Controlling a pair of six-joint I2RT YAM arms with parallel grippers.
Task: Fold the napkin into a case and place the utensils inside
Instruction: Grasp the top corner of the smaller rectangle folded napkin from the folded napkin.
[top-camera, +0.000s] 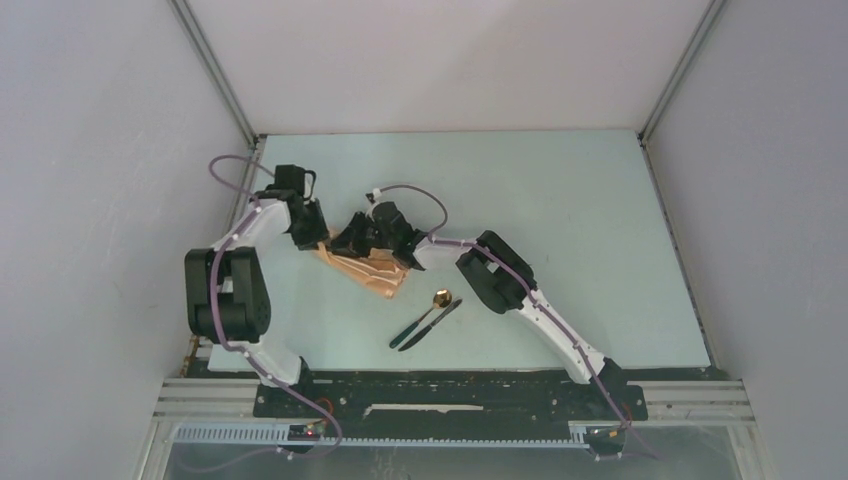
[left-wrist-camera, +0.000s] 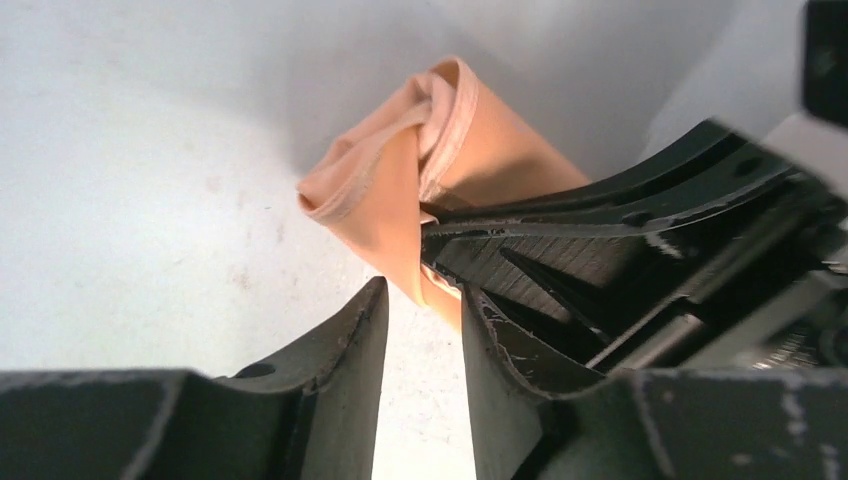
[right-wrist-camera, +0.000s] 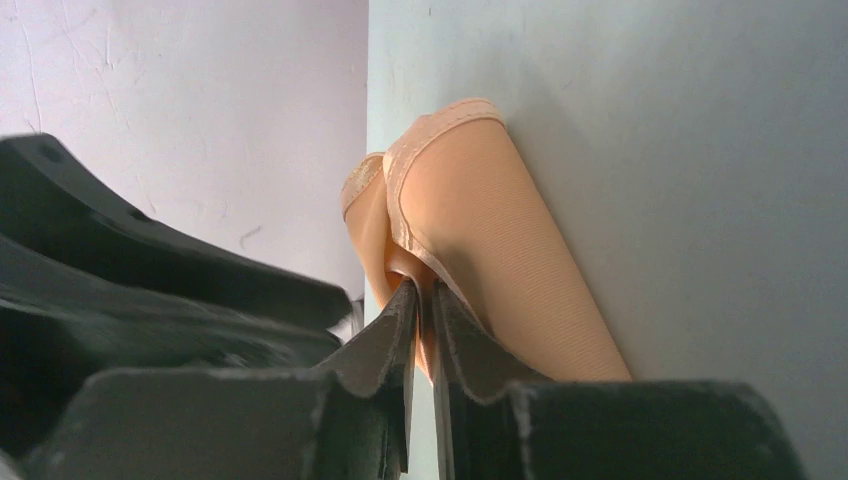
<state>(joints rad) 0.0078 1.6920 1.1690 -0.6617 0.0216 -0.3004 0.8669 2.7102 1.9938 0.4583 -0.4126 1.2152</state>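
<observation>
**White walls, pale table: both grippers at the bunched napkin**

White walls (top-camera: 110, 150) enclose a pale blue-green table (top-camera: 560, 220). On its left half lies the napkin (top-camera: 372, 270), a peach-tan cloth gathered into a loose, partly folded bundle rather than a flat pouch. Both arms reach to its far end, at about 11 o'clock of the bundle.

The left gripper (left-wrist-camera: 425, 300) stands narrowly parted. Bare table shows between its fingers, and the cloth's lower corner hangs just at the tip of one of them, not clamped.

The right gripper (right-wrist-camera: 424, 295), just beside the left at its 3 o'clock, has its jaws almost together with a hemmed fold of the napkin pinched between the pads.

The utensils sit on the table at about 4 o'clock of the napkin, apart from it. The spoon (top-camera: 428, 313), gold bowl towards 1 o'clock, and the dark knife (top-camera: 432, 324) lie side by side.
</observation>
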